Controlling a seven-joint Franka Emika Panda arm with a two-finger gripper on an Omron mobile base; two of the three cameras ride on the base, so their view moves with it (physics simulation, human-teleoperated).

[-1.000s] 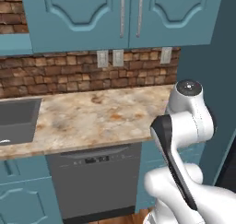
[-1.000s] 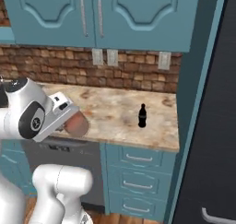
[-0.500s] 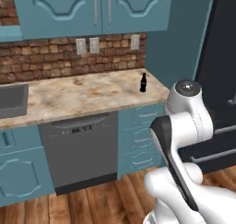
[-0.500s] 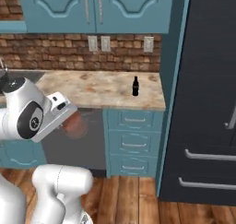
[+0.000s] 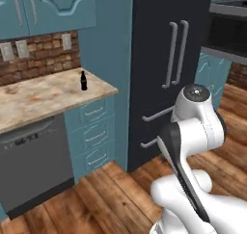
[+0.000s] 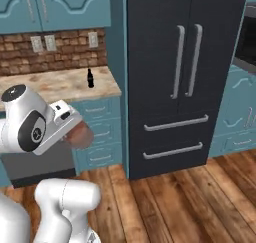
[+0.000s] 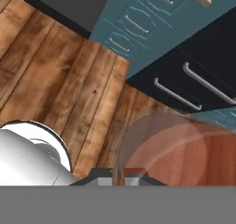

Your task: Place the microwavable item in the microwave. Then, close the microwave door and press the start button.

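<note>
The microwavable item point(image 6: 83, 136), a see-through reddish bowl, hangs in front of my white forearm at about drawer height. My gripper point(image 6: 75, 132) is shut on it. In the hand view the microwavable item point(image 7: 184, 149) bulges large and reddish over the wooden floor, just past my gripper point(image 7: 120, 176). The microwave point(image 5: 227, 32), grey steel with a dark window, shows partly at the upper right, well beyond the fridge. Its edge point(image 6: 248, 37) also sits at the right border of the right base view. I cannot tell how the microwave door stands.
A tall black fridge point(image 6: 185, 62) with two vertical handles and two drawers stands between the counter and the microwave. A slim black bottle point(image 5: 83, 80) stands on the stone counter point(image 5: 43, 96), above teal drawers point(image 5: 94, 134) and a grey dishwasher point(image 5: 34, 165). Wooden floor point(image 6: 190, 192) lies ahead.
The whole picture has swung: the base turned right, sliding sink and counter off to the left and bringing fridge and microwave into view. The bowl stays in my shut gripper.
</note>
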